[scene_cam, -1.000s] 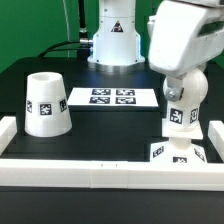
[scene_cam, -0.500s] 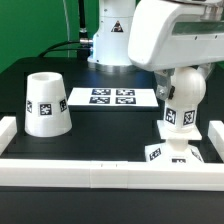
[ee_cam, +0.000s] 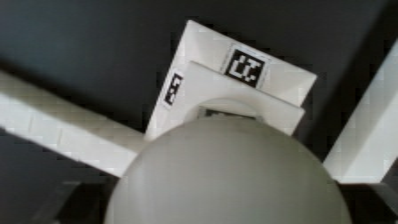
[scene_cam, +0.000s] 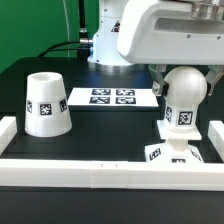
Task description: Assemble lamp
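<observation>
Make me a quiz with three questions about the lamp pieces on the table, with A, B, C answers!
1. Where is the shade?
A. On the exterior view's left
B. On top of the bulb
C. In the gripper

2. How many tags are on the marker board?
A. Two
B. Four
C. Six

3. How is the bulb standing?
A. Lying flat on the table
B. Inside the shade
C. Upright on the base

Answers:
1 A, the shade stands alone there.
2 B, four black squares show.
3 C, its round head is up and its stem meets the base.

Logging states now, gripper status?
Gripper: over the bulb on the base; fingers closed on the bulb's round head.
</observation>
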### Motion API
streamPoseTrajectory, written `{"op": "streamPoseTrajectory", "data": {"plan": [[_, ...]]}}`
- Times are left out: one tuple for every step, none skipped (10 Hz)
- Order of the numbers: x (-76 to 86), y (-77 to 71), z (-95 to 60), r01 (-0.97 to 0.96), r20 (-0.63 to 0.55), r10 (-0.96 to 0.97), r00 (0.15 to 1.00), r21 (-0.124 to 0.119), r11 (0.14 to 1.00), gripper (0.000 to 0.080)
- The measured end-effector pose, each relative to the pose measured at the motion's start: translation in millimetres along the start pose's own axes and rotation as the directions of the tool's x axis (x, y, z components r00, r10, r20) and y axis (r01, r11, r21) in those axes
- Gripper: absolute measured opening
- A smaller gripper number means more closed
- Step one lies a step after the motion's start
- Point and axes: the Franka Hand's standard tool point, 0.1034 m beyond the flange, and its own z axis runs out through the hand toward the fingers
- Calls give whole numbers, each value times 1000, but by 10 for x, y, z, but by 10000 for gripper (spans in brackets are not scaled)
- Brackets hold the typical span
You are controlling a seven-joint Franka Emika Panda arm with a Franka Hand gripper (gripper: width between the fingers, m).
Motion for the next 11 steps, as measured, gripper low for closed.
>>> {"op": "streamPoseTrajectory", "data": {"plan": [[8,1,1,-113,-7,113,994,18,993,577],[15,13,2,-198,-11,198,980,34,980,577],[22,23,1,-268,-11,268,963,50,962,577],[38,22,-2,-352,-15,353,935,56,934,577],[48,18,-6,-427,-15,429,903,63,902,577],[49,16,-6,-468,-12,470,883,64,881,577],[49,12,-6,-534,-7,535,845,64,843,577],[50,11,-7,-583,-3,584,811,65,810,577],[50,9,-8,-623,0,624,781,65,779,577],[50,4,-9,-680,6,681,732,65,730,577],[48,1,-12,-735,12,736,677,68,675,577]]}}
